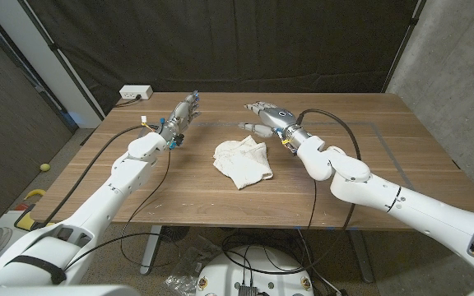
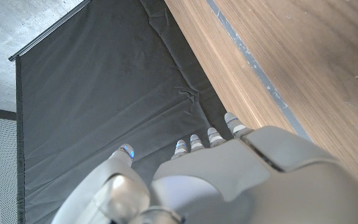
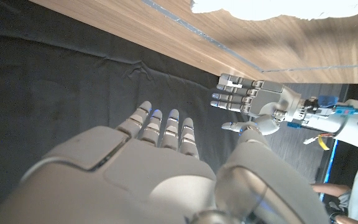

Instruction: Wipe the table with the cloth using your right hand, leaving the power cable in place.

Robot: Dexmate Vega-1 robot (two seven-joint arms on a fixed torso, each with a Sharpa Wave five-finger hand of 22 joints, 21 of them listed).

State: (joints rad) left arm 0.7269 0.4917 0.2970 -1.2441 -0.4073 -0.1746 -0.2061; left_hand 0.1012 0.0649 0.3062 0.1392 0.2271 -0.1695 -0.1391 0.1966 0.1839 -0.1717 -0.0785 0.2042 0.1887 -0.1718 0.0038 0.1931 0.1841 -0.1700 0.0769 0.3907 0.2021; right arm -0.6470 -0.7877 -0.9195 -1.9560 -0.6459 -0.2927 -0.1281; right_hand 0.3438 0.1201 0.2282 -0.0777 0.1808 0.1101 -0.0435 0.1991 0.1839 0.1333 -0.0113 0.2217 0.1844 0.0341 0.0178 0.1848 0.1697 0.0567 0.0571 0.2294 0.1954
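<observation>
A crumpled white cloth [image 1: 241, 162] lies on the wooden table [image 1: 385, 177] near its middle; its edge also shows in the right wrist view [image 3: 278, 7]. My right hand [image 1: 263, 117] hovers just beyond the cloth's far right side, fingers spread and holding nothing, apart from the cloth; its palm shows in its own wrist view [image 3: 166, 162]. My left hand [image 1: 183, 111] is raised over the far left part of the table with straight fingers and nothing in it [image 2: 229, 174]. It faces the right hand [image 3: 253, 102]. A white power strip [image 1: 136, 93] sits at the table's far left corner.
Grey tape lines [image 1: 377, 131] mark a rectangle on the tabletop, also seen in the left wrist view [image 2: 253, 65]. A black cable [image 1: 336, 122] arcs from my right forearm. A dark curtain [image 1: 303, 41] hangs behind the table. A yellow ball [image 1: 46, 167] lies on the floor.
</observation>
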